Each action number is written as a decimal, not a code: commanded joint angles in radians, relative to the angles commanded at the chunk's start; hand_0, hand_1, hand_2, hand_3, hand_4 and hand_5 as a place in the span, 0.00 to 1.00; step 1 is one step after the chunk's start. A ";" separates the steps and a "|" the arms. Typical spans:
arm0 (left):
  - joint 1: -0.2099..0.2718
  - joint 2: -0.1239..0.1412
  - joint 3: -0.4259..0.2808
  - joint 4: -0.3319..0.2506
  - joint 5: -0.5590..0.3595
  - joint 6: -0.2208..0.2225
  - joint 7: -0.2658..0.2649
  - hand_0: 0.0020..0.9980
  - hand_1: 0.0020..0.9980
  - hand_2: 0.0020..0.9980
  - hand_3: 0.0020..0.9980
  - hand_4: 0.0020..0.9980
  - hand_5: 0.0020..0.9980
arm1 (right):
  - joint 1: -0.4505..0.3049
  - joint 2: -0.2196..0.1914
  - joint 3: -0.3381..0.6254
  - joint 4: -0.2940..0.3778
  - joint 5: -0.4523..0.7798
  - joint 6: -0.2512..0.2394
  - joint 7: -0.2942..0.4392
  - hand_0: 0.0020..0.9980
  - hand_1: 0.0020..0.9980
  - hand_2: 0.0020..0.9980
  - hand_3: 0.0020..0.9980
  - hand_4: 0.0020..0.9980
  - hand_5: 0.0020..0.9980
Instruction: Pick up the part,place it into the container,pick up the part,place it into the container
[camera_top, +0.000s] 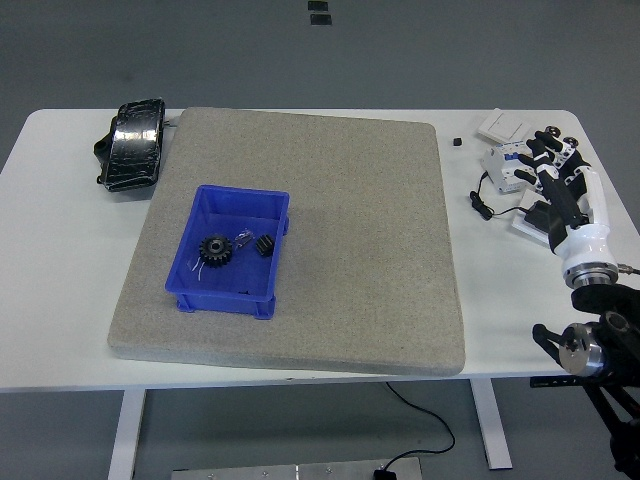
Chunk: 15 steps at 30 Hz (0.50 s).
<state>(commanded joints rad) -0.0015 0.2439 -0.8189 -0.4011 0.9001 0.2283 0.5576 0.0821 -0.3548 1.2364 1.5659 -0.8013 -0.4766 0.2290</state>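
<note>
At the far right, the right robot hand (561, 185) hovers over the white table (60, 250), fingers spread, holding nothing. On the grey mat (340, 230), the blue container (232, 250) holds a large gear (214, 250) and a small gear (265, 246). Beyond lies grey floor (400, 50).

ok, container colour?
Blue: the container is a blue bin on the grey mat, clearest in the head view.
</note>
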 joint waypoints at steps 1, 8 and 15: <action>0.000 0.000 -0.001 0.000 0.001 0.000 0.002 0.67 0.65 0.63 0.58 0.73 0.52 | 0.000 0.001 0.004 0.001 -0.001 0.000 0.000 0.68 0.70 0.74 0.71 0.73 0.44; -0.004 0.000 -0.005 -0.003 0.005 0.001 0.010 0.67 0.65 0.63 0.58 0.73 0.52 | -0.002 0.004 0.030 0.014 -0.010 0.004 -0.004 0.67 0.69 0.74 0.71 0.73 0.44; -0.004 -0.003 -0.003 -0.007 0.005 0.000 0.019 0.68 0.65 0.63 0.59 0.73 0.52 | -0.007 0.001 0.053 0.032 -0.021 0.009 -0.008 0.67 0.70 0.74 0.71 0.73 0.44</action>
<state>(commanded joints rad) -0.0052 0.2413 -0.8222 -0.4077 0.9048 0.2287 0.5770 0.0749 -0.3533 1.2894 1.5979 -0.8218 -0.4676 0.2209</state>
